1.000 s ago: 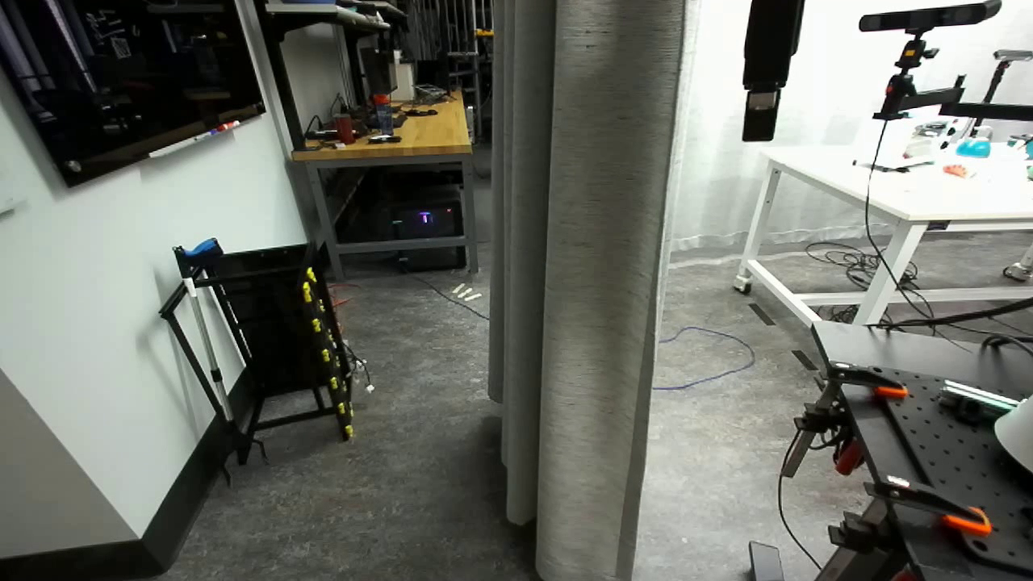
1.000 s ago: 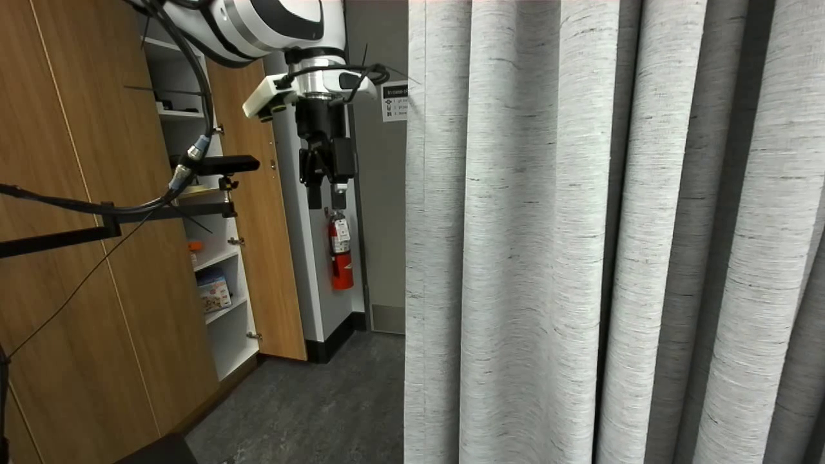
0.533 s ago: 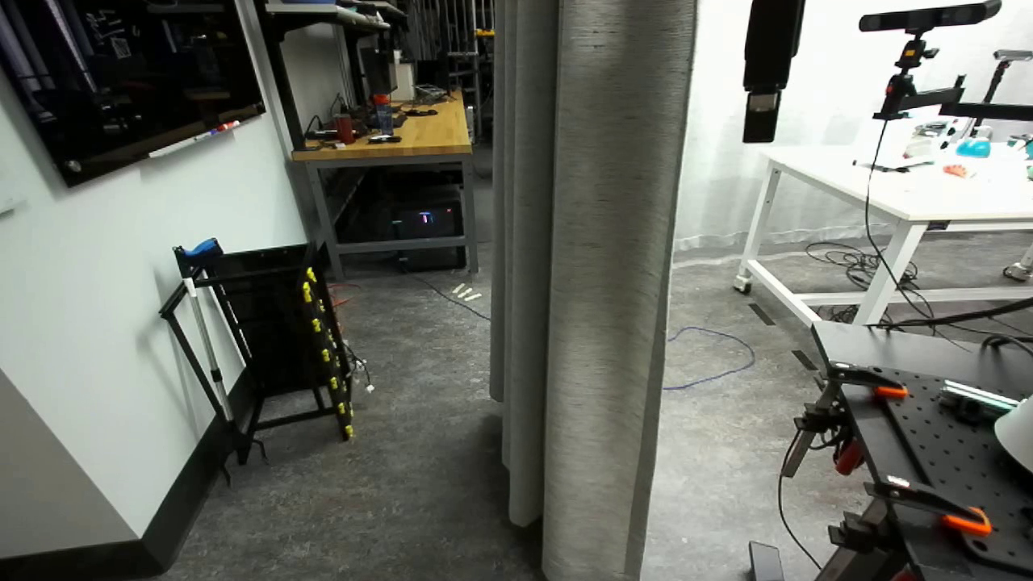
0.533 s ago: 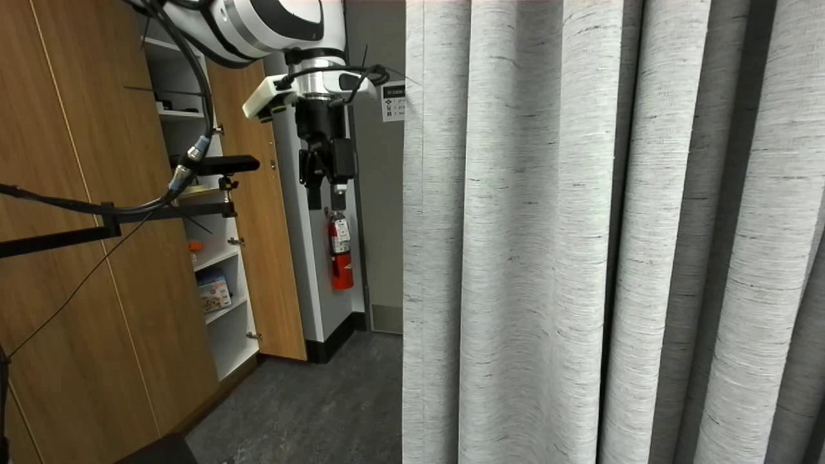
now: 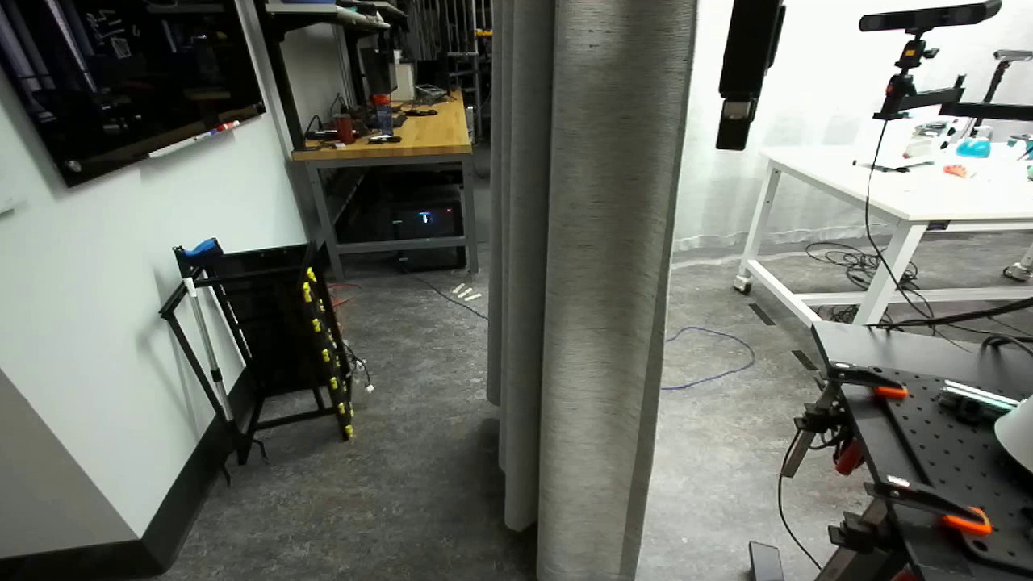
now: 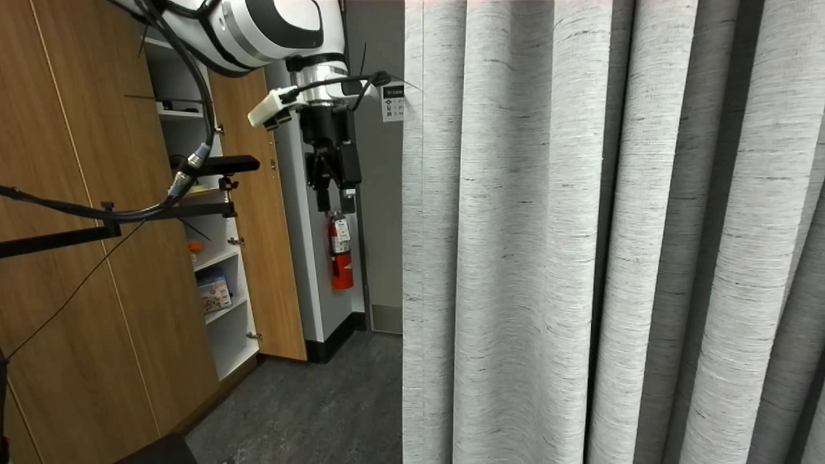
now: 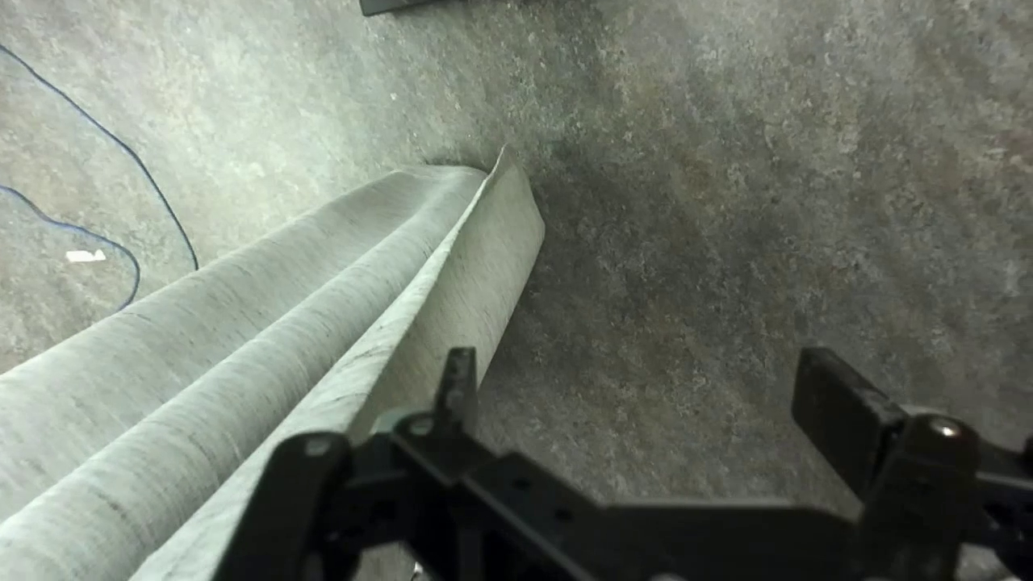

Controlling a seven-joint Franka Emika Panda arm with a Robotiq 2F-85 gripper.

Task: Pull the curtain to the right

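1. Compared with half a second ago, the fingers point(image 7: 843, 420) have shifted: in an exterior view, at upper right, they sit farther left, a little lower and more slanted; in an exterior view, left of centre, they have edged rightward, towards the curtain point(image 6: 503, 258).
2. They are released, spread wide across the lower part of the wrist view, with bare floor point(image 7: 686, 266) showing between them.
3. In the wrist view the left-hand one overlaps the cloth's edge, but both exterior views show a gap between fingers and curtain.
4. The curtain hangs in tall vertical folds, filling the right half in an exterior view and the centre in an exterior view; its folds have slid slightly left.
5. The floor is mottled grey; a blue cable point(image 7: 129, 153) curves across the wrist view's upper left.
6. Farther out: a white desk point(image 5: 920, 194) at right, a black perforated desk point(image 5: 960, 452) at lower right bearing orange-handled clamps point(image 5: 928, 497), wooden cabinets point(image 6: 77, 258) at left, and a red fire extinguisher point(image 6: 341, 267) below the fingers in that frame.
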